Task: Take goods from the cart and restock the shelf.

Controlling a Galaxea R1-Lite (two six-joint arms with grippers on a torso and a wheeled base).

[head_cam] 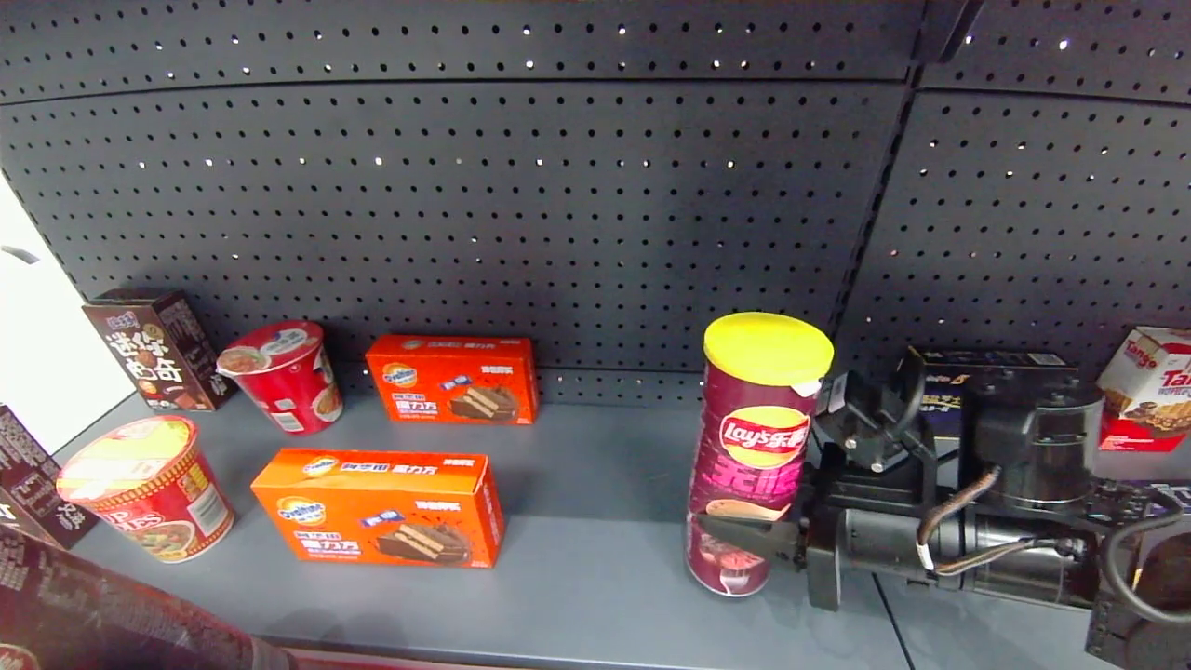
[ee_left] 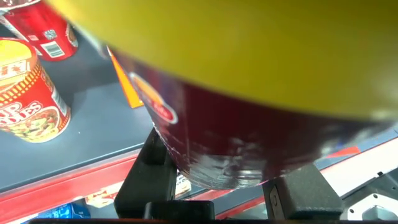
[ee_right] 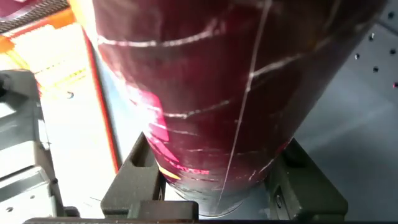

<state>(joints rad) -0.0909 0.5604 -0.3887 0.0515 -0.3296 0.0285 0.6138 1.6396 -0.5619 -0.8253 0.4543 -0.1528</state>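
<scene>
Right gripper (head_cam: 744, 544) clamps upright chips can (head_cam: 758, 437) low, right of centre, base seemingly on shelf (head_cam: 577, 577). Left gripper (ee_left: 227, 196) grips second can (ee_left: 261, 118).

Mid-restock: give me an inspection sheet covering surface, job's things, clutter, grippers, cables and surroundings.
Surface: grey shelf, bare in the middle.
Job's things: chips can with yellow lid, upright right of centre; second can close before the left wrist camera.
Clutter: nothing loose seen; stocked on the left are front orange box, rear orange box, front noodle cup, rear red cup and brown box; white-red box far right.
Grippers: right gripper shut low on the chips can; left gripper shut on the second can.
Cables: cable looped on the right arm, clear of goods.
Surroundings: dark pegboard behind.
</scene>
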